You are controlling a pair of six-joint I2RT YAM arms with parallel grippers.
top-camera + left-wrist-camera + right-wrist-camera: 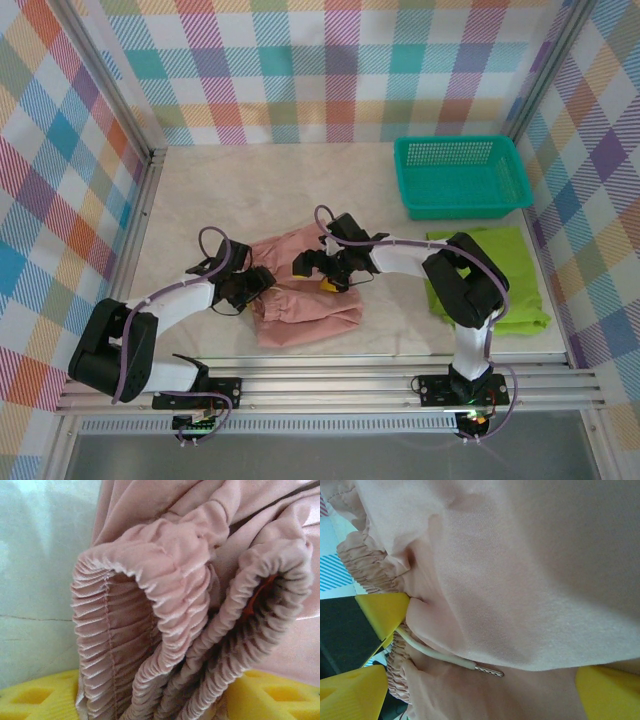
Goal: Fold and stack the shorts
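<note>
The left hand (262, 283) has the waistband of the pink shorts (305, 312) between its fingers; whether it grips, I cannot tell. The right hand (312, 268) is wide open over the same cloth. These shorts lie crumpled near the front edge of the worktop (200, 200), not yet folded. The green shorts (520, 290), at the right edge, look folded already. The stacking is left to do.
</note>
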